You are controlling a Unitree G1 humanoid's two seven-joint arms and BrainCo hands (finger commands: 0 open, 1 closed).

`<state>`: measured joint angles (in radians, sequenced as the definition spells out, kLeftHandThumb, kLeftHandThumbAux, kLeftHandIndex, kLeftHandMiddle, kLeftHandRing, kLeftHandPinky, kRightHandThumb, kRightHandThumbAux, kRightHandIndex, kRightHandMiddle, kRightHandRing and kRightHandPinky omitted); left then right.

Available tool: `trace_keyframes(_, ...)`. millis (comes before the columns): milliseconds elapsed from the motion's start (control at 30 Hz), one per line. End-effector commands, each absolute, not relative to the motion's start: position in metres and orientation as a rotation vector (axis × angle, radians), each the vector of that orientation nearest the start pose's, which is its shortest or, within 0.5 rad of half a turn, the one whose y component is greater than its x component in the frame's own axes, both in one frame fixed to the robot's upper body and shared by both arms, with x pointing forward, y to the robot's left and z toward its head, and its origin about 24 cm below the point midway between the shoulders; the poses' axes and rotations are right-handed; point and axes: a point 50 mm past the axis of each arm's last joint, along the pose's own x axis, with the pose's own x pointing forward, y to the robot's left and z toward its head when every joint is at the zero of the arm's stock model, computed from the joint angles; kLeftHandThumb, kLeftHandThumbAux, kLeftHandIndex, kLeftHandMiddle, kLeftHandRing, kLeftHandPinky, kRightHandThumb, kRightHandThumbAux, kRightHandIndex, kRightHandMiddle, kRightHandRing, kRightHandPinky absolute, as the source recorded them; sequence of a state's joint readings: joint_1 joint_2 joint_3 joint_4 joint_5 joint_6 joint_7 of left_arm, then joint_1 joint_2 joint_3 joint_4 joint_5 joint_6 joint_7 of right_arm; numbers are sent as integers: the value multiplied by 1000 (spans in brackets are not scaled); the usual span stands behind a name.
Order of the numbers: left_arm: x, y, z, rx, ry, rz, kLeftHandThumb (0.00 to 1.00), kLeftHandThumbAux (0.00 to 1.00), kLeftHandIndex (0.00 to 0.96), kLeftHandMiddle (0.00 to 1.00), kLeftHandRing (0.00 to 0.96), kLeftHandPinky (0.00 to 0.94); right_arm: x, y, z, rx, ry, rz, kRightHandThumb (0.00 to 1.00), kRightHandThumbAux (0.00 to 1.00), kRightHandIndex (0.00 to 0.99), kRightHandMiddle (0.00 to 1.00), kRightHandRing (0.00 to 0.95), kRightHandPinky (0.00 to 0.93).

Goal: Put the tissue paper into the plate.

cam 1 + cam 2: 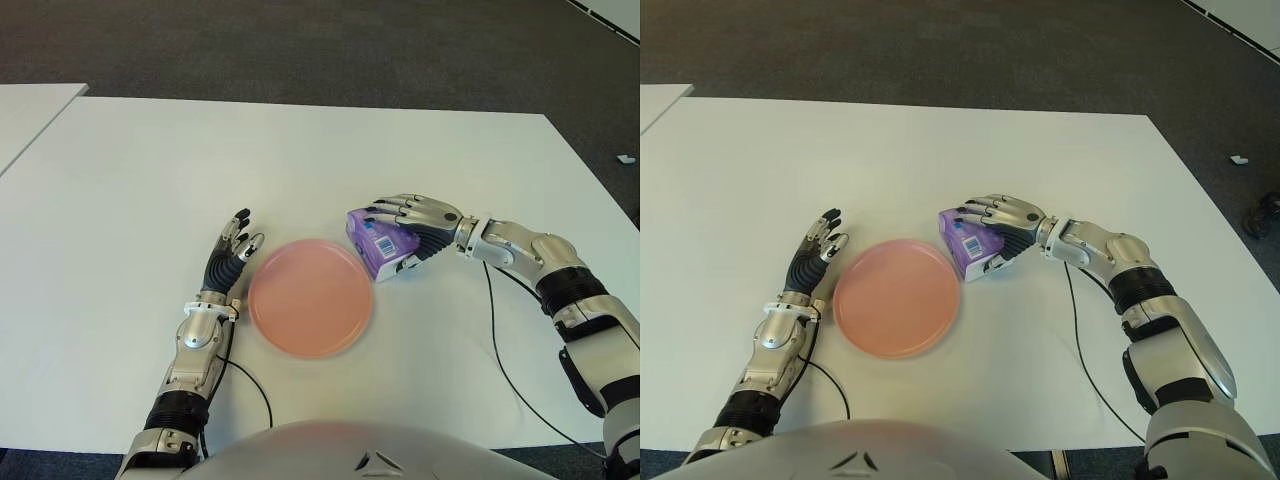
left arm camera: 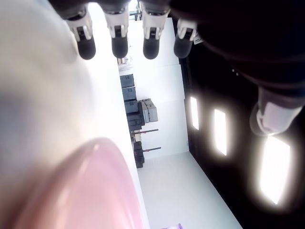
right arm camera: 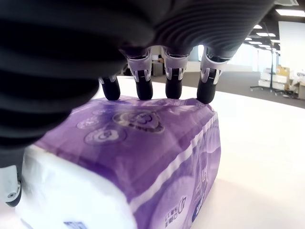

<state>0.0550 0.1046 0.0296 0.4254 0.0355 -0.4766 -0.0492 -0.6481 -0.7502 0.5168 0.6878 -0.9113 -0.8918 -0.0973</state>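
With our right hand (image 1: 405, 235) resting open on the purple tissue pack (image 1: 378, 243) at the pink plate's (image 1: 310, 297) two o'clock, we should close it, then lift clear of its rim; left hand (image 1: 232, 252) hangs slack.

White table (image 1: 300, 150), dark grey carpet (image 1: 300, 50), 2nd table (image 1: 30, 105) at left

One plate (image 1: 310, 297) (pink), one tissue pack (image 1: 377, 243), two robot hands.

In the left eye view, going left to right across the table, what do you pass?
Left hand, fingers open → pink plate → purple tissue pack → right hand, open over the pack.
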Motion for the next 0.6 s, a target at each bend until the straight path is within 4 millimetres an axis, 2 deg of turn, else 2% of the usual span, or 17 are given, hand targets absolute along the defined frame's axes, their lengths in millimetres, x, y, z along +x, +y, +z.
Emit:
trace_keyframes(33, 202, 185, -45, 132, 162, -17, 0, 416, 0, 0, 0, 0, 311, -186, 74, -1597, -519, 951, 161, 510, 3, 0, 0, 0)
trace_keyframes(600, 201, 185, -45, 127, 155, -35, 0, 402, 0, 0, 0, 0, 305, -185, 61, -1604, -483, 993, 214, 527, 4, 0, 0, 0)
